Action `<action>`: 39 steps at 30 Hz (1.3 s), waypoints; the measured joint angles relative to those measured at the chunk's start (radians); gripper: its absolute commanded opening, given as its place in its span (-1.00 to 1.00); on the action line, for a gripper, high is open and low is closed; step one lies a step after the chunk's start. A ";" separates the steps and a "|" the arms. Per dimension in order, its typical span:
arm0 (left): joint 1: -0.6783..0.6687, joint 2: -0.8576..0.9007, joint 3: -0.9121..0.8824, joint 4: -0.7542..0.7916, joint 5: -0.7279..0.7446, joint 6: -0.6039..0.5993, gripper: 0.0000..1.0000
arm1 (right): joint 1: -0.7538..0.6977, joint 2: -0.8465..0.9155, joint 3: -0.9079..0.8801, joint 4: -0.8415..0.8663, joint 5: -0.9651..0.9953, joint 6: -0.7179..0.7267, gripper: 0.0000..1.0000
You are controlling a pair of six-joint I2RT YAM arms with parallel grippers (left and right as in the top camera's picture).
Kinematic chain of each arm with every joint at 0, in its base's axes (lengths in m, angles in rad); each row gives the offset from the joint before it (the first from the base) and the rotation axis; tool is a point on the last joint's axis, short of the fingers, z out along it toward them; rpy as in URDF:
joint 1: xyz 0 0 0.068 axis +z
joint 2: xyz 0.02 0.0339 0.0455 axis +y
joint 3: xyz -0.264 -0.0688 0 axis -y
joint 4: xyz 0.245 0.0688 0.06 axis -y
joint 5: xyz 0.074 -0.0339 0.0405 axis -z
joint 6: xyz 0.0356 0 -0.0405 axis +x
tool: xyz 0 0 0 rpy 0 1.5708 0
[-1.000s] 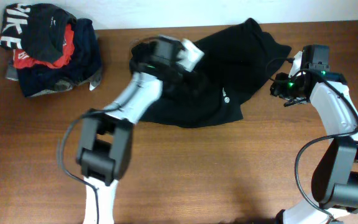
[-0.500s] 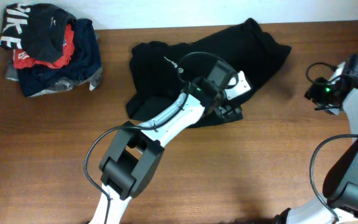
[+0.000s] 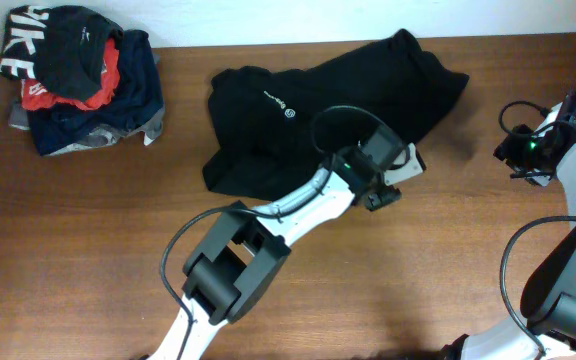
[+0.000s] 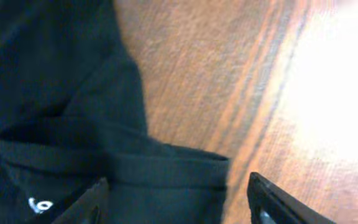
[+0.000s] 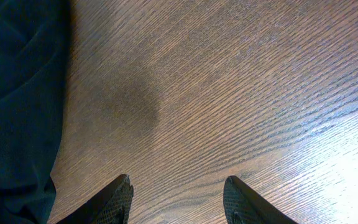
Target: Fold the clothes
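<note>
Overhead, I see the black T-shirt [image 3: 298, 110] rumpled by the tabletop's [image 3: 428, 290] far edge, my left gripper [image 3: 382, 191] straddling its near hem corner with jaws apart, likely to pinch it for folding, while my right gripper [image 5: 176, 198] hovers agape and empty beside the sleeve.

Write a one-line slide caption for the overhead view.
Left gripper hovers over the lower-right corner of a crumpled black soft-fabric T-shirt on a brown wooden table; right gripper apart, over bare wood.

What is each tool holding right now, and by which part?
Nothing. The left tool stands open astride the T-shirt's hem; the right tool is open over the table.
</note>
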 measured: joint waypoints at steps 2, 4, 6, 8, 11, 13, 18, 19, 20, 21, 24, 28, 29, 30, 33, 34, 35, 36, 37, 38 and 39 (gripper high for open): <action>-0.014 0.000 0.000 0.000 -0.011 0.000 0.40 | 0.000 0.000 0.000 -0.004 -0.002 0.000 0.05; -0.024 0.003 0.000 0.000 -0.016 0.000 0.40 | 0.000 0.000 0.000 -0.008 -0.003 -0.001 0.05; -0.028 0.012 0.000 0.003 -0.020 0.000 0.39 | 0.000 0.000 0.000 -0.011 -0.003 0.000 0.05; -0.027 0.030 0.000 0.004 -0.028 0.000 0.37 | 0.000 0.000 0.000 -0.012 -0.003 -0.001 0.05; -0.026 0.045 0.004 0.013 -0.041 0.000 0.15 | 0.000 0.000 0.000 -0.014 -0.003 -0.001 0.05; -0.025 0.048 0.005 0.017 -0.049 0.003 0.11 | 0.000 0.000 0.000 -0.015 -0.004 0.000 0.05; -0.025 0.067 0.006 0.082 -0.069 0.006 -0.20 | 0.000 0.000 0.000 -0.018 -0.004 -0.001 0.05; -0.025 0.069 0.006 0.084 -0.075 0.006 -0.33 | 0.000 0.000 0.000 -0.019 -0.005 0.000 0.05; -0.026 0.072 0.006 0.084 -0.075 0.005 -0.47 | 0.000 0.000 0.000 -0.021 -0.006 0.000 0.05; -0.026 0.073 0.008 0.082 -0.078 0.011 -0.62 | 0.000 0.000 0.000 -0.022 -0.006 -0.001 0.05; -0.028 0.080 0.017 0.067 -0.097 0.024 -0.99 | 0.000 0.000 0.000 -0.022 -0.006 0.000 0.03; -0.030 0.081 0.047 -0.009 -0.156 0.015 -1.00 | 0.000 0.000 0.000 -0.022 -0.006 0.000 0.02; -0.029 0.081 0.064 -0.050 -0.176 0.003 -1.00 | 0.000 0.000 0.000 -0.023 -0.006 -0.001 0.02; -0.027 0.081 0.083 -0.093 -0.190 -0.013 -0.99 | 0.000 0.000 0.000 -0.023 -0.007 -0.001 0.02; -0.019 0.081 0.145 -0.210 -0.213 -0.060 -1.00 | 0.000 0.000 0.000 -0.022 -0.006 -0.001 0.02; -0.017 0.078 0.171 -0.259 -0.218 -0.076 -1.00 | 0.000 0.000 0.000 -0.023 -0.007 0.000 0.02; -0.012 0.072 0.195 -0.312 -0.222 -0.095 -0.99 | 0.000 0.000 0.000 -0.022 -0.007 0.000 0.02; -0.005 0.055 0.220 -0.388 -0.227 -0.117 -1.00 | 0.000 0.000 0.000 -0.022 -0.006 0.000 0.02; 0.001 0.037 0.240 -0.454 -0.229 -0.135 -0.99 | 0.000 0.000 0.000 -0.023 -0.007 -0.001 0.02; 0.007 0.018 0.259 -0.526 -0.231 -0.149 -0.99 | 0.000 0.000 0.000 -0.021 -0.007 0.000 0.02; 0.013 -0.003 0.274 -0.588 -0.233 -0.166 -0.99 | 0.000 0.000 0.000 -0.021 -0.007 -0.001 0.02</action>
